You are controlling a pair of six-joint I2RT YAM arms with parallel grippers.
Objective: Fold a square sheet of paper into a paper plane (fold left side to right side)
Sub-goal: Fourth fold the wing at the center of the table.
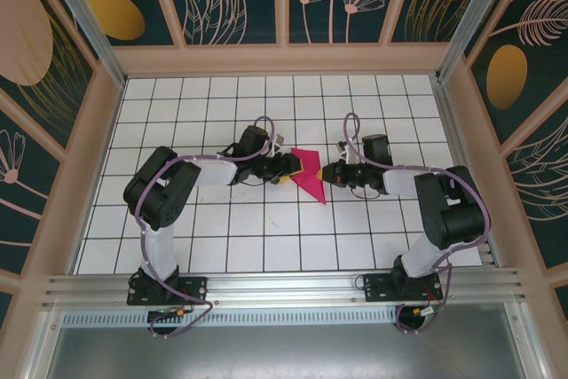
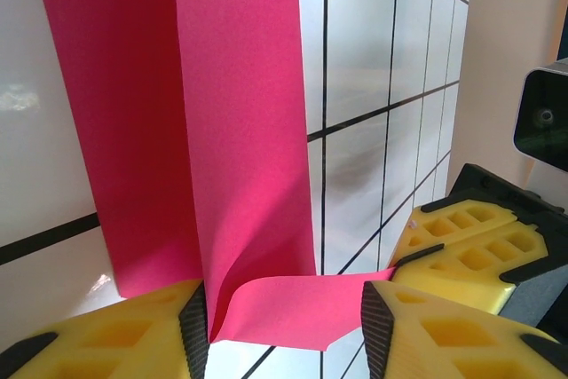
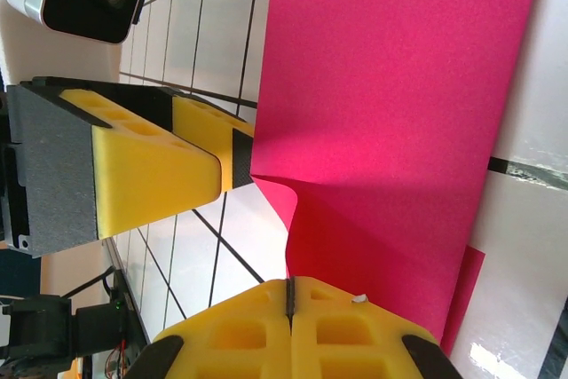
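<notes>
The magenta-pink sheet of paper [image 1: 311,171] lies mid-table, folded into a slim pointed shape between the two grippers. My left gripper [image 1: 287,170] is at its left edge. In the left wrist view its jaws [image 2: 288,321] stand apart, and a curled flap of the paper [image 2: 222,113] lifts up between the fingers, touching the left pad. My right gripper [image 1: 327,175] is at the paper's right side. Its yellow fingers [image 3: 288,295] are shut tight together with the thin sheet pinched between the pads, their tips over the paper [image 3: 390,86].
The white tiled table [image 1: 266,237] is walled in by wooden frames on three sides. An aluminium rail [image 1: 284,286] runs along the near edge at the arm bases. The left gripper's finger [image 3: 151,175] sits a few centimetres from the right gripper's tips.
</notes>
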